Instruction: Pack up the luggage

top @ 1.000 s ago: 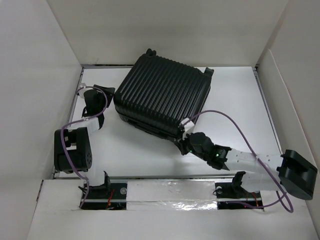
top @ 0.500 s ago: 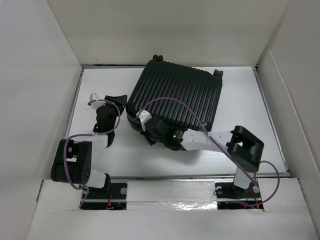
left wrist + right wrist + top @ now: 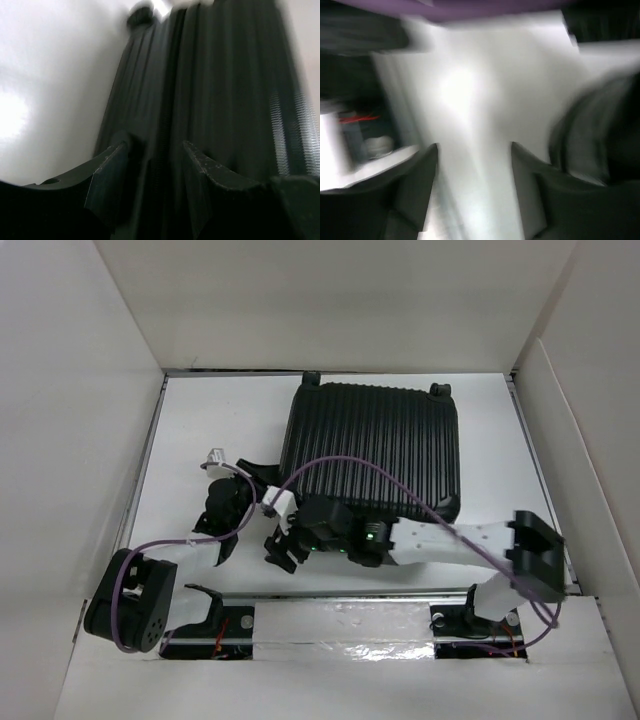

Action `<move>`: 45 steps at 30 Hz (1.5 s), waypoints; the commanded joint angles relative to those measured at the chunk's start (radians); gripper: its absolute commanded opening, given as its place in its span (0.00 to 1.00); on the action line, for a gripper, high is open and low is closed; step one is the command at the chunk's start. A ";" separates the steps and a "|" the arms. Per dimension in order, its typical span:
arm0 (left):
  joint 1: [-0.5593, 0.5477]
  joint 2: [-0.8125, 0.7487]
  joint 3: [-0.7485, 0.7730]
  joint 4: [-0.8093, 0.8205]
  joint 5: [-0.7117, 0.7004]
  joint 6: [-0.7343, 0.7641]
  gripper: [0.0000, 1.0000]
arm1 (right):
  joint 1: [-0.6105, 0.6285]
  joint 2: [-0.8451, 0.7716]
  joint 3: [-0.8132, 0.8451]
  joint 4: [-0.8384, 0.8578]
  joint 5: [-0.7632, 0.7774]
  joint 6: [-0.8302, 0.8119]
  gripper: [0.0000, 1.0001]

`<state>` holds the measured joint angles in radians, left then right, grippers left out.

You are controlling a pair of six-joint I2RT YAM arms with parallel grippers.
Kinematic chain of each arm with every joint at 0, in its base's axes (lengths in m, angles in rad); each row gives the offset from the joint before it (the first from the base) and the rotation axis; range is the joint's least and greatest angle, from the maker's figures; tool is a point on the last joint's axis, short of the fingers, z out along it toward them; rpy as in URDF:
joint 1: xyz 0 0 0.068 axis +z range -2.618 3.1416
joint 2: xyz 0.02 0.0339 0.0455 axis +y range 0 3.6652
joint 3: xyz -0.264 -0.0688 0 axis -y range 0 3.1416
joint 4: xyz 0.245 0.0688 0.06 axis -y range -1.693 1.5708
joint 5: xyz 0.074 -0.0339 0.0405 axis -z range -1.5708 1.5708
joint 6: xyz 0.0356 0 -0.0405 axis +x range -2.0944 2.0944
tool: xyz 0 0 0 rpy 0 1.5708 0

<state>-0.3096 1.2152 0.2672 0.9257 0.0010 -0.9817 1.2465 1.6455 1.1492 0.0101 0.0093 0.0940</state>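
The luggage [image 3: 370, 445], a closed black ribbed suitcase, lies flat at the back middle of the white table, with two small wheels on its far edge. My left gripper [image 3: 252, 472] is at its near left corner. In the left wrist view this gripper [image 3: 155, 165] is open, and its dark fingers [image 3: 107, 172] stand either side of the zipper seam on the luggage's side [image 3: 225, 90]. My right gripper [image 3: 275, 545] hovers over bare table just in front of that corner. In the blurred right wrist view it [image 3: 474, 170] is open with nothing between its fingers.
White walls [image 3: 80, 390] enclose the table on three sides. Purple cables [image 3: 340, 462] loop over both arms, the right one crossing the suitcase's front. A taped rail [image 3: 340, 620] with the arm bases runs along the near edge. The right arm's elbow [image 3: 535, 555] stands at the near right.
The suitcase has turned and shifted to the right, now square to the table. The right arm swung left across its front and its gripper opened. The left gripper moved in toward the suitcase's corner.
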 commanded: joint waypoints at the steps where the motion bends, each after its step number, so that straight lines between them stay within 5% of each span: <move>1: -0.022 0.007 -0.019 -0.125 0.149 0.097 0.44 | -0.001 -0.254 -0.049 0.030 -0.017 -0.004 0.71; 5: -0.011 0.015 -0.006 -0.119 0.165 0.104 0.44 | -0.168 -0.513 -0.136 -0.065 0.035 -0.008 0.70; 7: -0.011 0.017 -0.008 -0.108 0.171 0.106 0.44 | -0.333 -0.635 -0.160 -0.103 0.043 -0.016 0.50; 8: -0.011 0.014 -0.009 -0.103 0.177 0.106 0.44 | -0.398 -0.663 -0.170 -0.120 0.070 -0.016 0.07; 9: -0.011 0.009 -0.013 -0.099 0.179 0.109 0.44 | -0.468 -0.685 -0.174 -0.137 0.096 -0.016 0.00; 12: -0.011 -0.015 -0.025 -0.100 0.175 0.118 0.45 | -0.784 -0.704 -0.193 -0.148 0.100 -0.002 0.00; 13: -0.020 -0.025 -0.029 -0.105 0.171 0.132 0.45 | -0.864 -0.695 -0.200 -0.138 0.086 0.031 0.12; 14: -0.034 -0.032 -0.031 -0.110 0.159 0.138 0.45 | -1.016 -0.669 -0.204 -0.131 0.023 0.051 0.50; 15: -0.043 -0.057 -0.033 -0.129 0.148 0.147 0.45 | -1.085 -0.656 -0.215 -0.109 -0.018 0.068 0.67; 17: -0.055 -0.085 -0.033 -0.152 0.128 0.176 0.45 | -1.197 -0.612 -0.265 -0.023 -0.192 0.122 0.95; 18: -0.056 -0.110 -0.039 -0.153 0.129 0.179 0.45 | -1.272 -0.592 -0.278 0.020 -0.245 0.136 1.00; 25: -0.056 -0.177 -0.104 -0.140 0.157 0.204 0.46 | -1.312 -0.402 -0.336 0.251 -0.543 0.257 1.00; 29: -0.081 -0.163 -0.131 -0.099 0.180 0.212 0.46 | -1.218 -0.210 -0.271 0.360 -0.788 0.302 0.98; 35: -0.222 -0.128 -0.146 -0.057 0.122 0.180 0.46 | -0.997 0.061 0.131 0.183 -0.808 0.207 0.97; 45: -0.396 -0.160 -0.164 -0.047 0.008 0.109 0.46 | -0.894 0.418 0.857 -0.114 -0.851 0.184 0.99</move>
<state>-0.6296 1.0588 0.1055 0.8627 -0.1631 -0.8543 0.1856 2.0766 1.8477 -0.0074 -0.4973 0.2123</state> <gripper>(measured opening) 0.472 0.993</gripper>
